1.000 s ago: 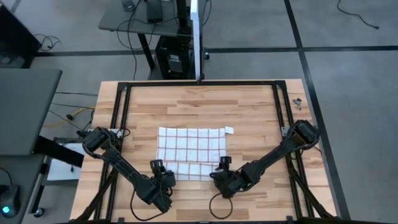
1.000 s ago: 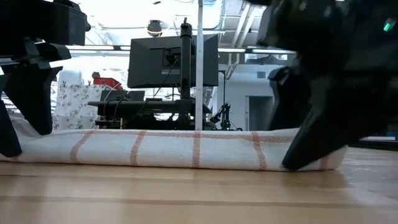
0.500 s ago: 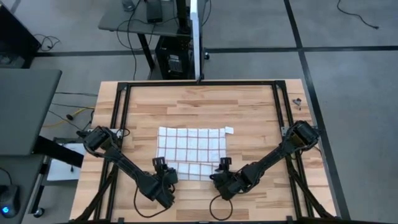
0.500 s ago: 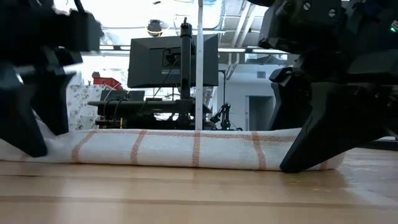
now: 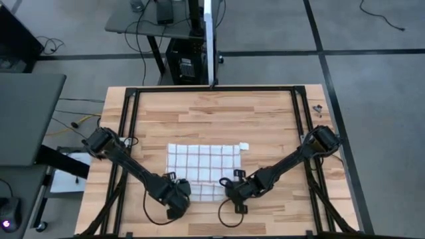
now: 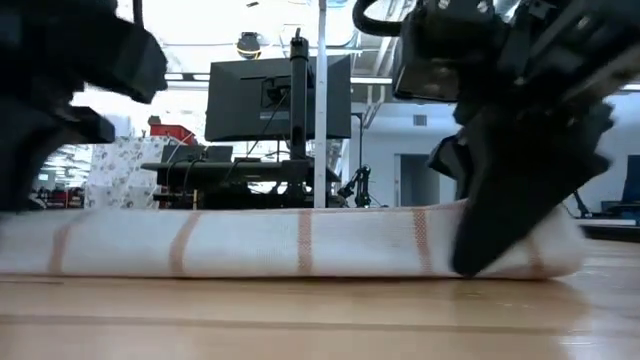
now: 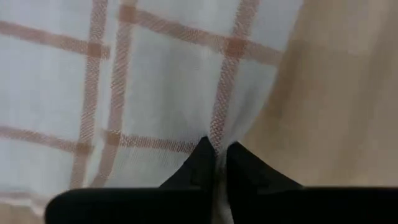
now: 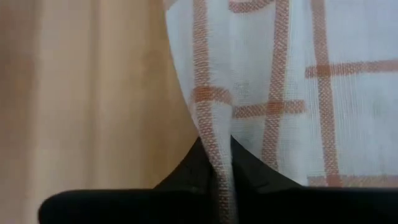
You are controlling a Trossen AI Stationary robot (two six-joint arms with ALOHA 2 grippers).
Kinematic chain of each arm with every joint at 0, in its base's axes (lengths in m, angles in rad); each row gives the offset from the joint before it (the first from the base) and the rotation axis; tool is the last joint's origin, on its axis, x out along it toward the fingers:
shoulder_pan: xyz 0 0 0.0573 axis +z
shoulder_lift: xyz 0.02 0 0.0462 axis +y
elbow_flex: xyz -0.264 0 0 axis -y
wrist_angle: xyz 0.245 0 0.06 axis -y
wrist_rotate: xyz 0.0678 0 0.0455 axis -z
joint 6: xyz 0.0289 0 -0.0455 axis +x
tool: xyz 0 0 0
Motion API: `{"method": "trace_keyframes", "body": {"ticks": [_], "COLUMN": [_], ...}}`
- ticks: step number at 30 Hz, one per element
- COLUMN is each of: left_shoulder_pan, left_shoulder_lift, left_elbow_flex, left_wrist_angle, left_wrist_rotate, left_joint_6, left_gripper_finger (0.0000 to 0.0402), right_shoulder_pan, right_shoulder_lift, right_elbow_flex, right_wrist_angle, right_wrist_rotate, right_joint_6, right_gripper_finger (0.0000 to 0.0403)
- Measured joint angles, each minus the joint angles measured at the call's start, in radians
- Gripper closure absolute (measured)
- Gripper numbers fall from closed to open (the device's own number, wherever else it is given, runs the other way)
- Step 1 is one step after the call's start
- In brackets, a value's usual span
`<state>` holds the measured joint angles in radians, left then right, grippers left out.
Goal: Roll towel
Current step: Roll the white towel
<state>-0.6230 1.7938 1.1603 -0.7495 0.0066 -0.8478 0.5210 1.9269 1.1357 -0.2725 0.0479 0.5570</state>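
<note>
The towel (image 5: 202, 161), white with thin red-brown grid lines and a small white tag (image 5: 244, 145) at its far right corner, lies on the wooden table (image 5: 219, 113). Its near part is rolled into a long roll (image 6: 300, 241) lying on the wood. My left gripper (image 5: 179, 191) is shut on the roll's left end. My right gripper (image 5: 229, 188) is shut on its right end. In the low view the left arm (image 6: 60, 70) is on the left and the right arm (image 6: 515, 190) on the right. My left gripper pinches a raised fold of the towel (image 7: 214, 142) between its two fingertips (image 7: 200, 163), close to the towel's left side edge. The fingers point almost straight down. The cloth around the pinch lies on the table. My right gripper pinches a narrow ridge of cloth (image 8: 214, 140) between its two fingertips (image 8: 242, 163), at the towel's right side edge. It comes slanting down from the near side. In the low view the roll's right end (image 6: 545, 245) bulges beside the fingers and rests on the wood.
A black metal frame (image 5: 212, 88) runs around the table top. A small dark object (image 5: 317, 108) lies at the far right corner. Bare wood stretches beyond the towel's far edge. A monitor on a stand (image 6: 280, 95) is in the room behind.
Both grippers have shut, taking hold of the roll's ends, and have moved slightly toward the table's near edge. The towel has slid a little toward the table's near edge, its tag and far edge with it. The roll looks thicker in the low view.
</note>
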Motion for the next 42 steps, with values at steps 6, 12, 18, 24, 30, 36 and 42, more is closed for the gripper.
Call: {"method": "trace_keyframes", "body": {"ticks": [6,12,18,24,30,36,42], "left_shoulder_pan": [0.044,0.106,0.192,0.284,0.323,0.324,0.324], "left_shoulder_lift": [-0.071,-0.135,-0.208,-0.23,-0.208,-0.208,-0.207], "left_elbow_flex": [0.0,-0.066,-0.147,-0.207,-0.255,-0.276,-0.255], "left_wrist_angle": [0.05,0.084,0.11,0.143,0.148,0.176,0.169], "left_wrist_rotate": [0.135,0.172,0.166,0.146,0.081,0.014,0.015], "left_joint_6": [0.025,0.079,0.164,0.286,0.34,0.315,0.339], "left_gripper_finger": [0.04,0.0401,0.0401,0.0401,0.0393,0.0387,0.0343], "right_shoulder_pan": [-0.011,-0.064,-0.121,-0.172,-0.234,-0.26,-0.286], "right_shoulder_lift": [-0.049,-0.114,-0.195,-0.204,-0.204,-0.204,-0.208], "right_elbow_flex": [-0.001,-0.073,-0.251,-0.331,-0.346,-0.345,-0.346], "right_wrist_angle": [0.027,0.137,0.331,0.383,0.382,0.358,0.343], "right_wrist_rotate": [-0.191,-0.275,-0.287,-0.285,-0.274,-0.272,-0.291], "right_joint_6": [0.047,0.123,0.265,0.315,0.309,0.334,0.353], "right_gripper_finger": [0.0396,0.0396,0.0396,0.0396,0.0392,0.0344,0.0297]}}
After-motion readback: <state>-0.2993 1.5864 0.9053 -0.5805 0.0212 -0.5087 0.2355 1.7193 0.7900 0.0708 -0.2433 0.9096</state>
